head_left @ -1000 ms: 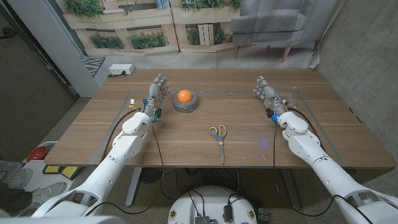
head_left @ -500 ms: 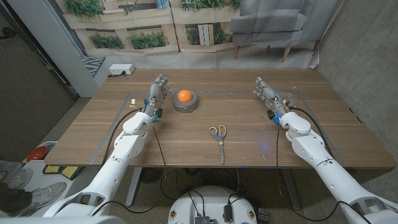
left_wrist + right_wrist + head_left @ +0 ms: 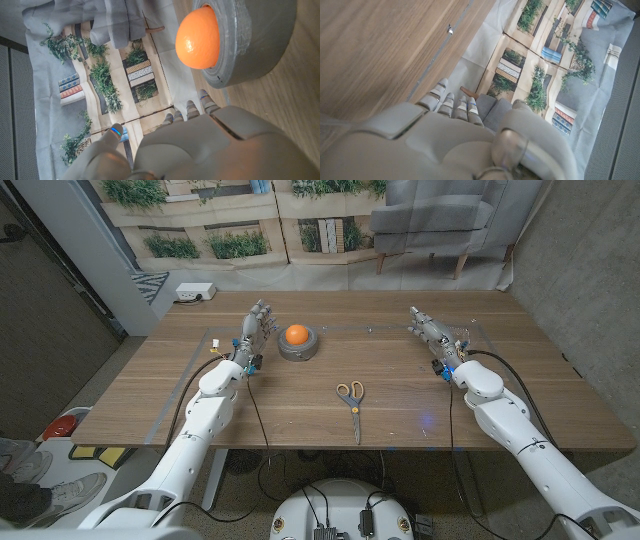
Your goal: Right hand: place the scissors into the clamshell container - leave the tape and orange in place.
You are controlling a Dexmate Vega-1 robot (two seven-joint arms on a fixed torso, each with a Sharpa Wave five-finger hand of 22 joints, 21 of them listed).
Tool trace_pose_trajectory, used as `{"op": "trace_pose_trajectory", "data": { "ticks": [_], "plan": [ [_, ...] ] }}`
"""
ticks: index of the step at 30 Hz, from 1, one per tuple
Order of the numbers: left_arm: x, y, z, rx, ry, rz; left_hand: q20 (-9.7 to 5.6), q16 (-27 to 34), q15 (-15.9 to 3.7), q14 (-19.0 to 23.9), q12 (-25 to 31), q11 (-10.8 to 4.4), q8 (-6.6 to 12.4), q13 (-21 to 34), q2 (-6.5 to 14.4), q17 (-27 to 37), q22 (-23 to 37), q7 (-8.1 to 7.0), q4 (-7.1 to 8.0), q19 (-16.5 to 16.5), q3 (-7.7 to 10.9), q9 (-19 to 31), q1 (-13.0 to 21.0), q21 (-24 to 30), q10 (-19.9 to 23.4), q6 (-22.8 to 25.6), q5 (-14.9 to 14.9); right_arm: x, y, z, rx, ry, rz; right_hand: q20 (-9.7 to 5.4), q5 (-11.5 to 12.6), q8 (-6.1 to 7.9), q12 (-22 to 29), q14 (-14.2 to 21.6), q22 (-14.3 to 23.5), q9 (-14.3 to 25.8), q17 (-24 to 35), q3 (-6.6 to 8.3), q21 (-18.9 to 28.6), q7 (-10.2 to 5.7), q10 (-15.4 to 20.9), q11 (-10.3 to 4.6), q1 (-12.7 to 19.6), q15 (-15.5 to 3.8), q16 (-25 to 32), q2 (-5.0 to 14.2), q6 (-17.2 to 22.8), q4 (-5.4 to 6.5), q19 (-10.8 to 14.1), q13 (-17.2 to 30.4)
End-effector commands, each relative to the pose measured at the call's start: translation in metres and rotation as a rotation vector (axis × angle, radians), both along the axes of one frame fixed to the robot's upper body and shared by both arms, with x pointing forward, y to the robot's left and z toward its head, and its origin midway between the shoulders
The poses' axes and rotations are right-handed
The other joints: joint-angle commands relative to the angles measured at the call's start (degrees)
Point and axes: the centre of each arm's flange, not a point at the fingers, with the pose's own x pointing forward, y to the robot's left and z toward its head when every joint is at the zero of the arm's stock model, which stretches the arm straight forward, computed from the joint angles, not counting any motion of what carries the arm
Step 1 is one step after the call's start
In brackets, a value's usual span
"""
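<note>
Scissors (image 3: 350,400) with grey-yellow handles lie at the table's middle, blades toward the near edge. An orange (image 3: 296,334) (image 3: 197,37) sits on top of a grey tape roll (image 3: 298,347) (image 3: 250,45) farther back and left. My left hand (image 3: 252,330) (image 3: 190,145) stands beside the tape with fingers apart, holding nothing. Far to the right, my right hand (image 3: 430,332) (image 3: 455,135) is raised with fingers apart and empty, well away from the scissors. Something faint and clear (image 3: 463,337) sits just right of that hand; I cannot make out what it is.
A thin taped outline (image 3: 190,380) marks a rectangle on the wooden table (image 3: 300,415). A white power strip (image 3: 195,293) lies at the far left corner. A printed plant backdrop and a grey chair stand behind the table.
My right arm has shifted slightly, and its hand has edged a little to the left. The scissors, tape, orange and left hand have not moved.
</note>
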Motion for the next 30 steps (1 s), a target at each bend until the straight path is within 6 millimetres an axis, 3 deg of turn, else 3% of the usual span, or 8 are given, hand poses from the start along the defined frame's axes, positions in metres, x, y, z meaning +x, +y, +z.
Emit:
{"op": "trace_pose_trajectory", "data": {
  "ticks": [1,30],
  "plan": [
    [0.001,-0.003,0.000,0.004,0.001,-0.009,0.19,0.4,0.43,-4.7,0.4,0.39,0.21,0.1,6.1,0.2,0.3,0.32,0.05,-0.5,0.18,0.1,0.0,0.2,-3.6,-1.1,0.3,-0.014,0.004,0.000,-0.080,-0.023,-0.043,-0.01,-0.2,0.41,0.3,0.9,0.1,0.2,0.1,0.05,0.2,-0.11,0.5,-0.02,0.5,0.07,0.1,-0.22,0.6,-0.24,0.5,0.3],
    [0.002,-0.008,-0.001,0.005,0.001,-0.018,0.25,0.4,0.53,-4.7,0.4,0.62,0.13,0.1,6.0,0.2,0.3,0.43,0.05,-0.5,0.10,0.1,-0.1,0.1,-3.6,-0.9,0.3,-0.043,0.019,0.001,-0.250,-0.080,-0.149,-0.17,-0.9,0.48,0.3,1.9,0.1,0.3,0.1,0.58,0.1,-0.13,1.7,-0.13,1.5,-0.11,0.0,-0.46,1.7,-1.39,1.3,0.3]
  ]
}}
